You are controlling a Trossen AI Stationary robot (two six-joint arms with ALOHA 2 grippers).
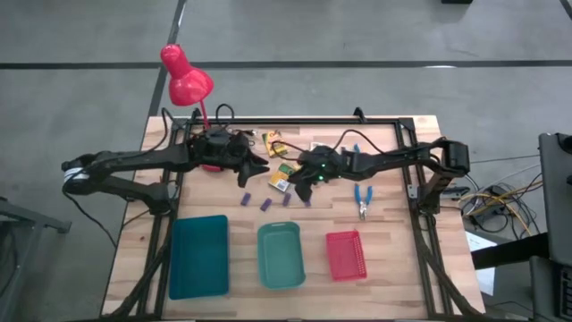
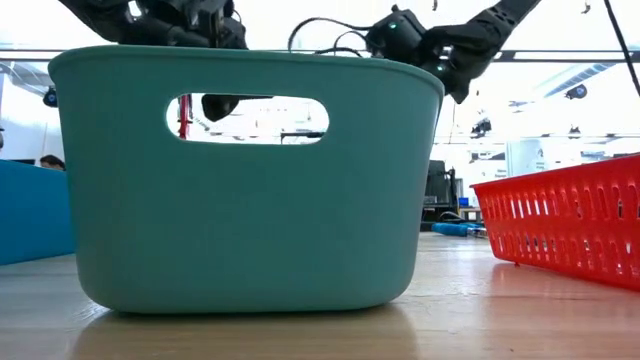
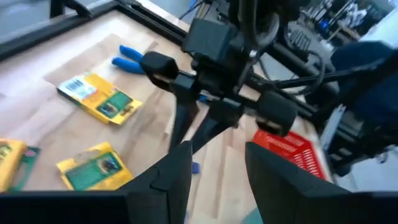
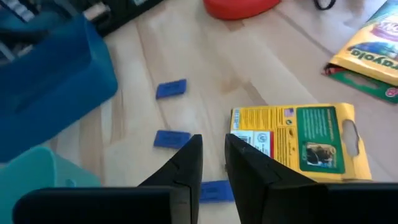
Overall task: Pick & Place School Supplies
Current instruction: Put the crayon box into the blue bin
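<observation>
Rt end effector (image 4: 212, 155) over crayon box (image 4: 292, 142) (4 blocks (image 4: 171, 138) nearby).

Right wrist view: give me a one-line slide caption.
Open right gripper poised low over the wooden table, beside a yellow-green crayon box and small rectangular blocks.

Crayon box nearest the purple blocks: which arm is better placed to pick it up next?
Right, probably. The right hand hangs open just above that crayon box's edge, beside the purple blocks. The left hand is open too, but farther back, near the lamp.
</observation>
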